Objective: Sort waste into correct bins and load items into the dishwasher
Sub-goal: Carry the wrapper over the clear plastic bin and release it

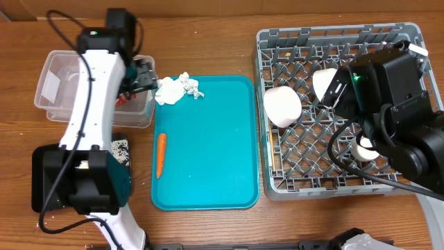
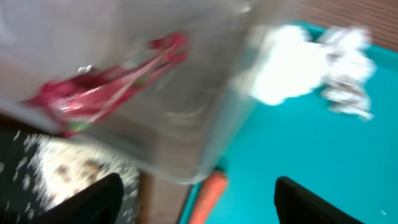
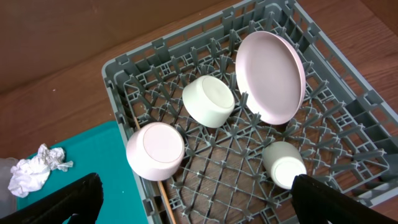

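The crumpled white paper ball (image 1: 168,91) lies on the upper left corner of the large teal plastic serving tray (image 1: 208,139), touching a wad of crinkled silver foil (image 1: 192,85) on its right. Just beside it on the left stands the clear rectangular plastic tub (image 1: 59,83), with a shiny red wrapper (image 2: 106,87) inside. The left hand (image 1: 142,76) hovers between tub and paper. In the blurred wrist view its fingers (image 2: 87,199) are spread wide with nothing between them, so it is released and empty.

Lower on the teal tray lies a small orange carrot (image 1: 160,154), well apart from the paper. Pale crumbs (image 1: 120,148) sit on the flat black tray (image 2: 11,146) in front of the tub.

Across the wooden counter (image 1: 208,42), the square grey plastic dish rack (image 3: 124,68) holds a pale pink round plate (image 3: 270,78) standing on edge, two white bowls (image 3: 208,101) on their sides and a small white cup (image 3: 283,163). The right hand (image 3: 196,193) hangs above it, also spread and empty.

The likely next step is gripping the paper, and the risks lie there. Paper and foil touch, so a wide pinch may lift both and drop them in one bin, or drag the foil off the tray. The tub wall is close: a finger coming down on that side may strike or shove it. A loose grip on soft paper may let it slip short of the tub.
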`<state>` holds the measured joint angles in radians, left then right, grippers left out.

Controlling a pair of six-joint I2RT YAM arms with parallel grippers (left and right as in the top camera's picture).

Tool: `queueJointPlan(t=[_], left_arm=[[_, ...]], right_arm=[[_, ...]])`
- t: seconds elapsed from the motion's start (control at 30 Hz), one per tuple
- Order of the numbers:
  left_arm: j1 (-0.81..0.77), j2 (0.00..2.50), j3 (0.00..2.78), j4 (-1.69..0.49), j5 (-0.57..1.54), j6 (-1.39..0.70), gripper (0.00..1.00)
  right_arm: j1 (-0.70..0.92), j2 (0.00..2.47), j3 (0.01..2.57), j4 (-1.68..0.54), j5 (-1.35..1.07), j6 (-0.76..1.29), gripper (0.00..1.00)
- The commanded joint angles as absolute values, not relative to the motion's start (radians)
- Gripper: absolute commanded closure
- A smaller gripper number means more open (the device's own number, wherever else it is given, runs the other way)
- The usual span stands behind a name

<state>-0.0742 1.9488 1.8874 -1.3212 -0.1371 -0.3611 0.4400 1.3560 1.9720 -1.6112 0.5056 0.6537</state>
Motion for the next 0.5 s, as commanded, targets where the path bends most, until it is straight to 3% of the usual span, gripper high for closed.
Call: queueJointPlan(t=[0.0, 0.07, 0.1, 0.47], left_arm=[[-0.194, 1.922, 1.866, -1.280, -0.169, -0.277, 0.14], [-0.250, 1.936, 1.835, -1.238, -0.262, -0.273, 0.01], [-0.275, 1.946, 1.815, -1.206, -0.295, -0.273, 0.00], [-0.310, 2.178, 1.780, -0.945, -0.295, -0.232, 0.00]], right_arm=[[0.443, 1.352, 1.982, -1.605, 0.522, 0.646, 0.00], [0.443, 1.352, 1.982, -1.605, 0.522, 0.646, 0.00], [0.443, 1.352, 1.982, -1.607, 0.522, 0.646, 0.00], [0.443, 1.352, 1.982, -1.623, 0.522, 0.646, 0.00]])
